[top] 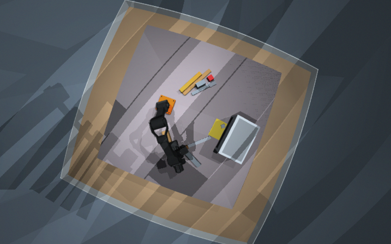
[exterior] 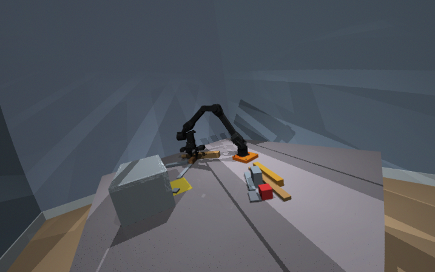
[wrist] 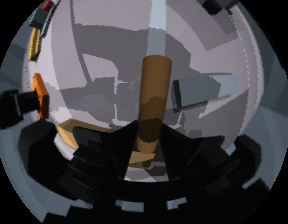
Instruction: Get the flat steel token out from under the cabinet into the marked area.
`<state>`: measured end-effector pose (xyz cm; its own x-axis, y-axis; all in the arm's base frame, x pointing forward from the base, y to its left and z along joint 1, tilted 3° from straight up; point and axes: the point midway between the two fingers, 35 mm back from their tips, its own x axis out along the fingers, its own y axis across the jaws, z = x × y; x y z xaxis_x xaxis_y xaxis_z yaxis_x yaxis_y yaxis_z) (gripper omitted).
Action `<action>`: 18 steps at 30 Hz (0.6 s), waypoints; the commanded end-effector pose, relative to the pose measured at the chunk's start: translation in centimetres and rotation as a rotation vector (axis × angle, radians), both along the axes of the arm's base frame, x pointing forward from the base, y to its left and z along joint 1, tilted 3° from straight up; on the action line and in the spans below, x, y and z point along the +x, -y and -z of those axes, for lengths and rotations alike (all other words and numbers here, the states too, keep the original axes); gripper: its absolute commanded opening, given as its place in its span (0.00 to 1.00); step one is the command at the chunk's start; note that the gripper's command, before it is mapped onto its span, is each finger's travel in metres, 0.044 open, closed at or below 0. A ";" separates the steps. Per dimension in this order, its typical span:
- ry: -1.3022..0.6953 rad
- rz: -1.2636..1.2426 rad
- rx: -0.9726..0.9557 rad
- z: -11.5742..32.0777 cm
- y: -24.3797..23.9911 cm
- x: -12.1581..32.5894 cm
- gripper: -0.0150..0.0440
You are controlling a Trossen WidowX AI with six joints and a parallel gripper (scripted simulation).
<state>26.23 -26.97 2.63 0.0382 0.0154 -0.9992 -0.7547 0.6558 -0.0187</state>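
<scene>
The steel token (top: 222,125) (exterior: 176,190) is a small grey square lying on the yellow marked area (top: 216,129) (exterior: 183,186), near its cabinet side. The pale box-shaped cabinet (top: 240,139) (exterior: 141,199) stands right behind that area. My gripper (wrist: 148,123) (exterior: 193,155) is shut on the brown handle (wrist: 155,85) of a tool. The tool's long thin steel blade (top: 199,141) (exterior: 185,171) (wrist: 157,30) points toward the yellow area, its tip near the corner and apart from the token. Whether the blade touches the table cannot be told.
A grey bar (top: 193,159) (wrist: 205,91) lies beside my gripper, and a wooden bar (exterior: 210,154) (top: 166,135) lies on the arm-base side. Farther off lie a yellow bar (top: 190,82), a red cube (top: 210,78) (exterior: 265,192) and a grey block (top: 200,84) (exterior: 255,175).
</scene>
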 end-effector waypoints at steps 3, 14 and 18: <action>0.000 0.000 0.000 0.0 0.0 0.0 0.59; 0.008 0.004 0.003 0.1 0.1 -0.1 0.71; 0.008 0.005 0.003 0.2 0.1 -0.1 0.71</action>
<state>26.06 -27.06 2.49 0.0420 0.0162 -0.9990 -0.7505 0.6606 -0.0208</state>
